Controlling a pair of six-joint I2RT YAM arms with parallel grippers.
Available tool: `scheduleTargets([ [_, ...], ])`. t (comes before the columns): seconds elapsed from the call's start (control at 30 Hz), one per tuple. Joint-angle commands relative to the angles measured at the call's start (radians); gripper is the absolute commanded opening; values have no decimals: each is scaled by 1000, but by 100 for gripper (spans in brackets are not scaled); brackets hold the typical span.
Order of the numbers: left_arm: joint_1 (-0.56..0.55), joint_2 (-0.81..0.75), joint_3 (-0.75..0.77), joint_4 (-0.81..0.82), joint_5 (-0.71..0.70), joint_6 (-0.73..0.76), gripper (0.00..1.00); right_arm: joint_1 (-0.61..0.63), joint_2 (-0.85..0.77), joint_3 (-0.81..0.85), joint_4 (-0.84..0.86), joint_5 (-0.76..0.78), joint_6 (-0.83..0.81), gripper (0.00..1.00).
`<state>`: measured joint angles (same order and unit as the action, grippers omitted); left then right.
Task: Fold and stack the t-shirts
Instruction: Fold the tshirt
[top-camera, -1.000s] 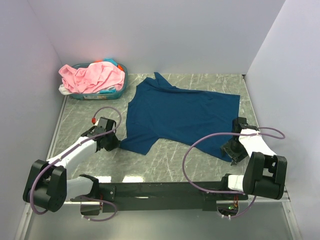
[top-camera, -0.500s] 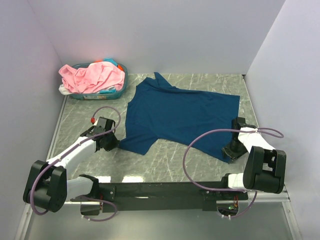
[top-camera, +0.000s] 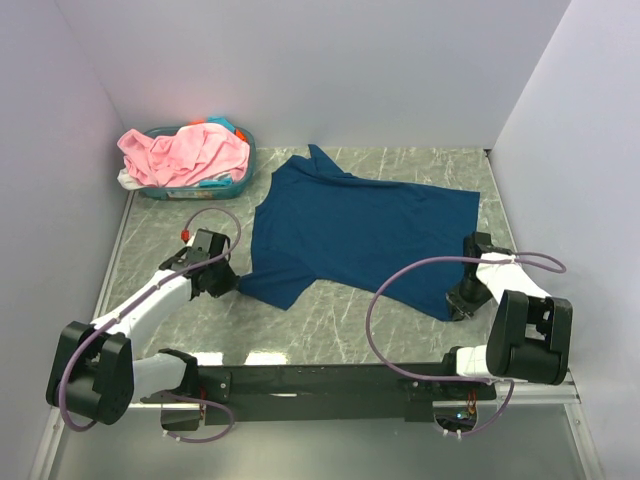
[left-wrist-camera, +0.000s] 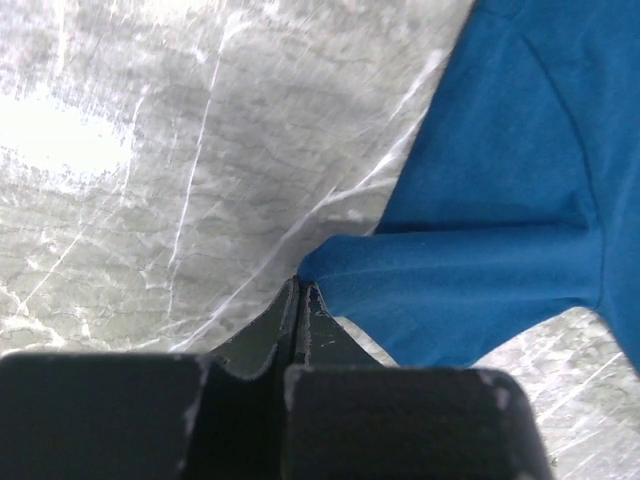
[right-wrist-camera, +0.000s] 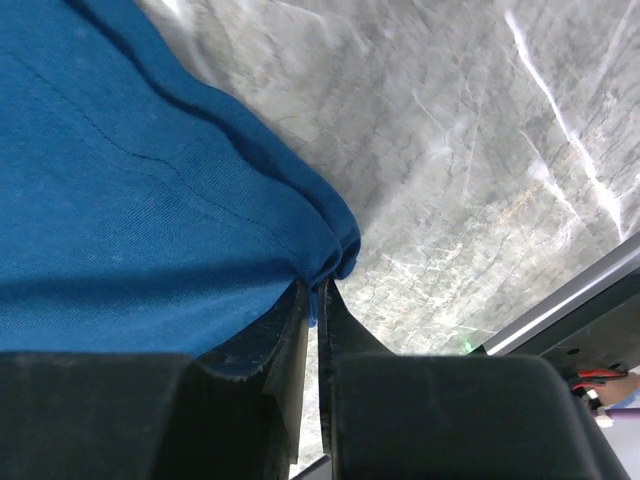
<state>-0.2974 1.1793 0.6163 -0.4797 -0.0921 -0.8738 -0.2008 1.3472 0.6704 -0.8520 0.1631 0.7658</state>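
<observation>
**Top external view.** One navy t-shirt (top-camera: 360, 230) lies spread on the table (top-camera: 330, 325), its long axis running from 9 to 3 o'clock, sleeves at 9 and hem at 3. The left gripper (top-camera: 222, 278) sits at the near sleeve and the right gripper (top-camera: 462, 300) at the near hem corner. The cloth lies toward 1 o'clock from the left gripper and 11 o'clock from the right. One teal basket (top-camera: 247, 165) at 10 o'clock holds one pink t-shirt (top-camera: 185, 150) over paler cloth, which cannot be counted.

**Left wrist view.** The jaws are pressed together, with the sleeve tip (left-wrist-camera: 318, 268) at their ends. It appears pinched.

**Right wrist view.** The jaws are clenched on the bunched hem corner (right-wrist-camera: 335, 250).

**Judgement.** Each arm has its nearer corner, so the fold should carry the near edge toward 12 o'clock.
</observation>
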Motion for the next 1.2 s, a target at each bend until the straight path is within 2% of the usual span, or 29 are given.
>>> scheduleTargets([
  [0.0,6,-7,54,-11,-9,25,0,-2,9,58,-25,13,-36,11],
  [0.3,6,-59,77,-85,6,-7,0,8,4,156,-156,-23,-94,8],
  [0.57,6,22,181,-8,155,104,0,8,26,202,-159,-62,-121,6],
  [0.73,6,129,333,16,164,151,0,8,75,259,-154,-85,-160,0],
  [0.97,4,299,532,58,210,202,0,6,165,394,-154,-88,-215,0],
  [1.17,4,489,773,53,248,234,0,5,272,512,-136,-131,-230,0],
])
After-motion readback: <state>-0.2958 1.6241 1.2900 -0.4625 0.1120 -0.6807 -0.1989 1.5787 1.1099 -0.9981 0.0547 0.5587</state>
